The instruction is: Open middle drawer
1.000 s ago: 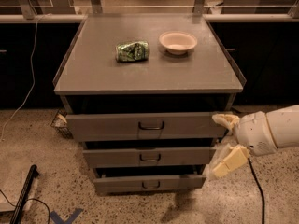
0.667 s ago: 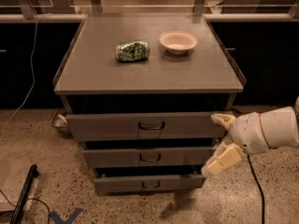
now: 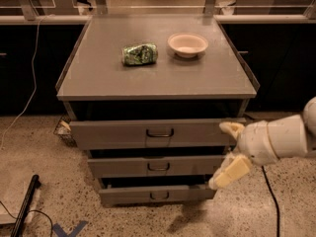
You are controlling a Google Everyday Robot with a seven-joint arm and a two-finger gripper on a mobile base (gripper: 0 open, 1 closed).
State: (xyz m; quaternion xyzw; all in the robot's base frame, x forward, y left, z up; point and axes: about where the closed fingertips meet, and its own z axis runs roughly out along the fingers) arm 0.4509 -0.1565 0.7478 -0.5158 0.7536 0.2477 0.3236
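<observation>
So, a grey metal cabinet [image 3: 163,80] is seen from the front and a bit above, with three drawer fronts stacked under its flat top. The middle drawer [image 3: 123,166] is found between the top drawer [image 3: 113,135] and the bottom drawer [image 3: 128,196], and a small metal loop handle [image 3: 158,167] is fixed at the centre of its front. A dark gap is visible above each front. The fronts look stepped, the top one widest and the bottom one narrowest. How far the middle one is pulled out can't really be judged from this angle.

The gripper [image 3: 230,151] is reached in from the right on a white arm [image 3: 281,139] and is held at the right-hand end of the drawer fronts, well away from the handle. Its two pale fingers are spread apart with nothing between them: the upper one is seen against the right end of the top drawer, the lower one is angled down across the right end of the middle drawer. Whether either finger is touching metal can't be told.

On top of the cabinet, a green can [image 3: 139,54] is laid just beside a shallow white bowl [image 3: 187,44] — near each other but not touching. A black cable [image 3: 270,194] is trailed across the speckled floor at the right.
</observation>
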